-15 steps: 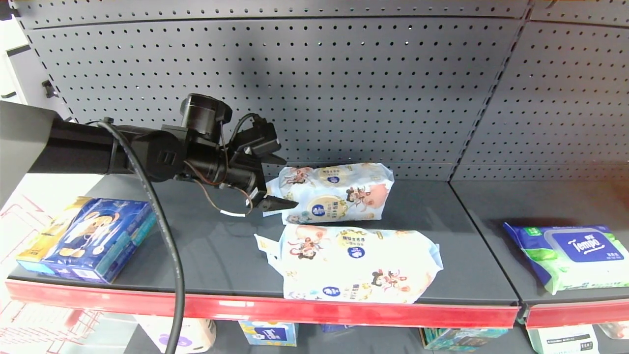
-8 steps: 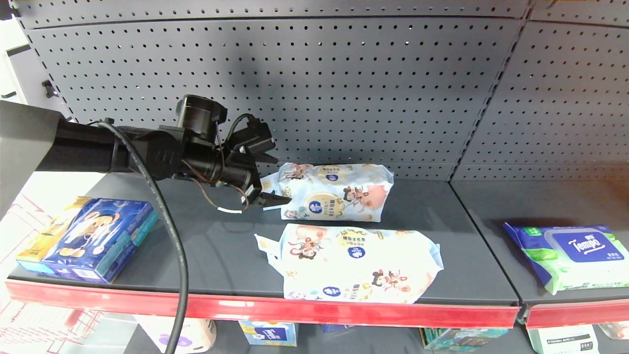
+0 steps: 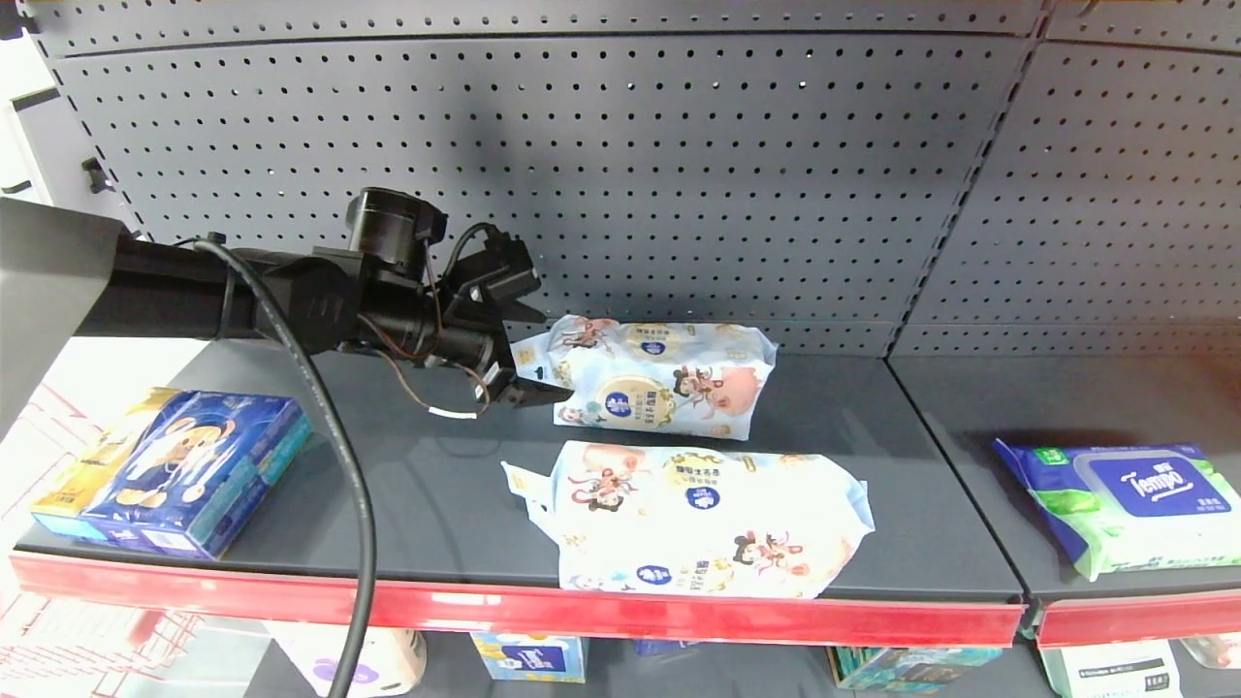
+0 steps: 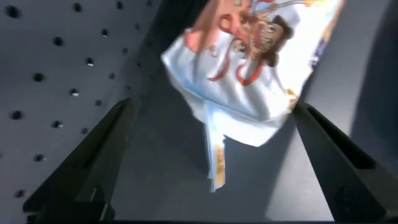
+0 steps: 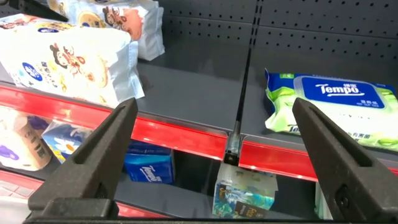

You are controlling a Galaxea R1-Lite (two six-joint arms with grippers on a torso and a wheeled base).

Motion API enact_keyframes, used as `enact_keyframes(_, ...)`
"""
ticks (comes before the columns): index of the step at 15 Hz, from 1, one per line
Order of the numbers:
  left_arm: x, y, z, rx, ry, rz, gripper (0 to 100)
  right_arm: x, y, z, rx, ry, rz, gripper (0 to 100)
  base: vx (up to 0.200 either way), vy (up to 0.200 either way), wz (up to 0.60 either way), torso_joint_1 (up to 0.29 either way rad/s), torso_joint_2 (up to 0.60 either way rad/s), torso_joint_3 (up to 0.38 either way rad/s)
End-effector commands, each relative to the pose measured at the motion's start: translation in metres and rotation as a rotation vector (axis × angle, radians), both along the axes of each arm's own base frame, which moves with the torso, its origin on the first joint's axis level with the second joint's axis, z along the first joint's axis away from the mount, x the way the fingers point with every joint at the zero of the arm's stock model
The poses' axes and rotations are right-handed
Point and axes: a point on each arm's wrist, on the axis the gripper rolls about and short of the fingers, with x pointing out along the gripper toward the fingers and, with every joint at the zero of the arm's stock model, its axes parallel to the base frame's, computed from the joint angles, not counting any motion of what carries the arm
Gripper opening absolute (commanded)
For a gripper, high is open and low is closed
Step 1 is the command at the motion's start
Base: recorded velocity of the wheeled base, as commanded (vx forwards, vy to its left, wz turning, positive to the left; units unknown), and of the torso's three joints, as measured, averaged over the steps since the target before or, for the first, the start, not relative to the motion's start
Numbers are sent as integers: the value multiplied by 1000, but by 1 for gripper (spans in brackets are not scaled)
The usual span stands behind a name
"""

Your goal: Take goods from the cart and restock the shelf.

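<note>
Both jaws of the left end effector point(image 3: 556, 355) gape at the rear pack's point(image 3: 669, 376) end by the shelf's point(image 3: 436, 485) back edge, so a straight retreat should spare its flap.

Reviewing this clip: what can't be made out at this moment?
- Whether the left gripper touches the rear tissue pack: in the head view its own fingers and wrist cover the contact.
- Lower-shelf goods: head view, hidden behind the red shelf edge and cut off at the bottom.
- Wet wipes pack: right end cut off by the head view's edge.
</note>
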Motion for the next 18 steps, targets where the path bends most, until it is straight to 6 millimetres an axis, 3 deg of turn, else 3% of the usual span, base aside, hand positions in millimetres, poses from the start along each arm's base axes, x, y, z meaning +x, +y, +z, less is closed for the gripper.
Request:
enact_keyframes(1, -28, 8, 15, -42, 52, 24, 100, 1, 0, -2, 1, 8, 0, 100, 0, 0, 0, 0, 0, 0)
enact_keyframes(2, -37, 12, 20, -78, 102, 76, 100, 1, 0, -2, 2, 9, 0, 100, 0, 0, 0, 0, 0, 0)
enact_keyframes(4, -35, 26, 26, -95, 113, 163, 100, 1, 0, -4, 2, 15, 0, 100, 0, 0, 0, 0, 0, 0)
enact_keyframes(11, -29, 29, 20, -28, 97, 305, 100, 1, 0, -5, 3, 18, -3, 100, 0, 0, 0, 0, 0, 0)
enact_keyframes(15, -5, 9, 14, -62, 50, 338, 100, 1, 0, -5, 5, 19, -4, 100, 0, 0, 0, 0, 0, 0)
enact_keyframes(18, -1, 1, 10, -66, 49, 329, 100, 1, 0, -4, 4, 16, -4, 100, 0, 0, 0, 0, 0, 0)
